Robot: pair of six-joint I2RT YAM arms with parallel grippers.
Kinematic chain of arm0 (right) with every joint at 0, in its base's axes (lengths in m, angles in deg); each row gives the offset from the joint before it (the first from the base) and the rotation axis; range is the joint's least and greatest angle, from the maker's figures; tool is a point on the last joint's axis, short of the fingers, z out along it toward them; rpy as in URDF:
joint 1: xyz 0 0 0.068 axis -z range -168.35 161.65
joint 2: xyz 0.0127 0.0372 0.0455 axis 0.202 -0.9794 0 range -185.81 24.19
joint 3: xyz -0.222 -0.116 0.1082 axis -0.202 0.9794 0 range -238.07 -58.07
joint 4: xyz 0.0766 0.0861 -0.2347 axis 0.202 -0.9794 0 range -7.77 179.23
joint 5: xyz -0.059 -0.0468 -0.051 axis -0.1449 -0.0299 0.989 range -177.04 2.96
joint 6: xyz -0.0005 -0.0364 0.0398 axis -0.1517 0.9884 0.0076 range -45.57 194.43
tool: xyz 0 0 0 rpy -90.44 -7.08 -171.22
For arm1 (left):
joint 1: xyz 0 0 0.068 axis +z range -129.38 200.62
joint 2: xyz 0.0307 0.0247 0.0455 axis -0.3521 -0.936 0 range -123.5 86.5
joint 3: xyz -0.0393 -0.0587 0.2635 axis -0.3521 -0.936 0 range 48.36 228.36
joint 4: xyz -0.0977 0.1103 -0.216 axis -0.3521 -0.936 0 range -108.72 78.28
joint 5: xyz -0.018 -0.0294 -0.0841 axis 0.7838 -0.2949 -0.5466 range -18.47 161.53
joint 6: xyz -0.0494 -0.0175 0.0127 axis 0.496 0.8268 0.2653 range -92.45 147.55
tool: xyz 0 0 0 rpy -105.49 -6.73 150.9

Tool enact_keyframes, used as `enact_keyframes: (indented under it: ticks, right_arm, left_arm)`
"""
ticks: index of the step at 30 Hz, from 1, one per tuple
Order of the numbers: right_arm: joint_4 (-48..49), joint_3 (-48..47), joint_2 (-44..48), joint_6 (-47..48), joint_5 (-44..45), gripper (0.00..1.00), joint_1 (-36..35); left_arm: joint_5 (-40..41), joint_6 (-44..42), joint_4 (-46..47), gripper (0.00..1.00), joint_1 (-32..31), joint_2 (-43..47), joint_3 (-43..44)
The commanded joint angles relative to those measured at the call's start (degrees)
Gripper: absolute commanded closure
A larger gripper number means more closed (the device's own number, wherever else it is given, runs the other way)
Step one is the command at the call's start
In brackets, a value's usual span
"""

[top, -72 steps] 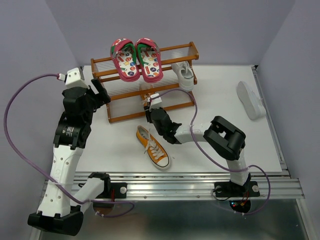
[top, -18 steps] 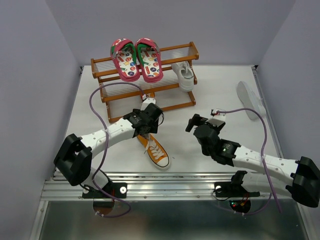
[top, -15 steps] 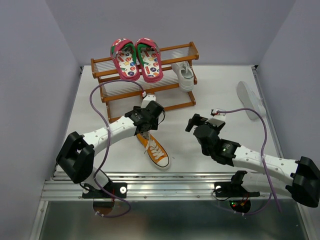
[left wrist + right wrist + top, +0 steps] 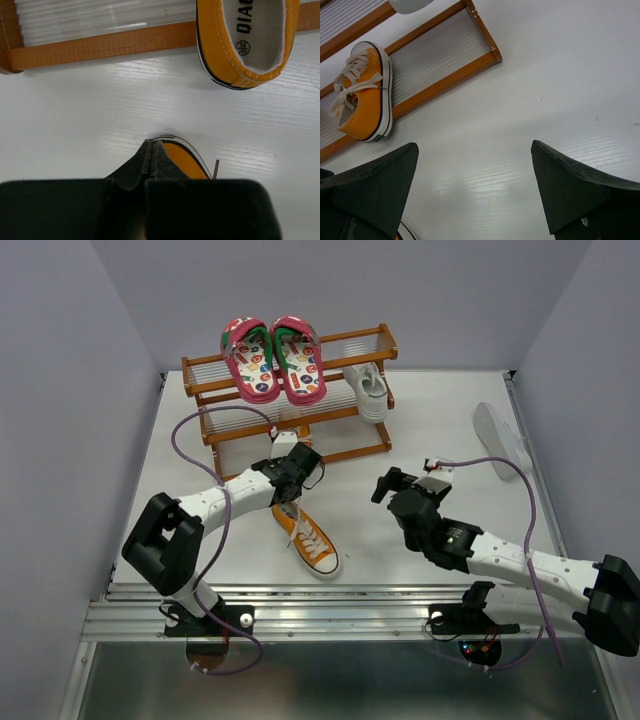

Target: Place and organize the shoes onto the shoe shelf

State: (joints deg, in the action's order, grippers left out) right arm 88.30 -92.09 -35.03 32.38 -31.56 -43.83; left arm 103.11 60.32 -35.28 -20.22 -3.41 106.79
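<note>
The left jaws are closed at the heel of the orange sneaker (image 4: 310,542) on the desk (image 4: 440,410), lower centre; whether they pinch it I cannot tell. The right jaws gape right of centre. The shelf (image 4: 350,454), upper centre, carries the pink pair (image 4: 272,358)

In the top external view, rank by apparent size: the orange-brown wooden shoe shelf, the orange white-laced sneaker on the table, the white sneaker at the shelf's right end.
1. Orange-brown wooden shoe shelf
2. Orange white-laced sneaker on the table
3. White sneaker at the shelf's right end
</note>
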Motion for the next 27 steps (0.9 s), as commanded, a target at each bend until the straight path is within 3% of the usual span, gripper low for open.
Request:
enact_keyframes:
  ticks: [1,9,13,14,16,22,27]
  right_arm:
    - [1.1,-1.3,0.2,-0.5,2.1,0.00,-0.1]
    - [1.2,-1.8,-1.1,0.5,1.2,0.00,-0.1]
    - [5.3,-2.8,-5.3,11.1,-10.9,0.00,-0.1]
    - [6.2,-3.2,-6.7,14.3,-21.6,0.00,-0.1]
    - [6.2,-4.0,-10.8,18.7,-34.3,0.00,-0.1]
    - [3.3,-4.4,-12.0,25.1,-46.1,0.00,-3.5]
    - [-1.1,-7.0,-14.1,27.7,-49.8,0.00,-5.4]
  left_arm:
    - [-1.4,5.5,-6.5,1.00,-0.3,2.9,-2.4]
    - [-9.1,8.2,-15.7,1.00,-3.3,9.0,-4.2]
    - [-9.9,8.4,-21.9,1.00,-5.3,10.1,-3.2]
    - [-10.1,8.3,-23.5,1.00,-5.5,10.3,-2.7]
    - [-10.1,7.7,-24.2,1.00,-5.8,10.7,-1.4]
    - [-6.5,7.6,-24.3,1.00,-5.7,10.5,0.7]
    - [-3.8,7.3,-23.8,1.00,-5.0,9.5,1.8]
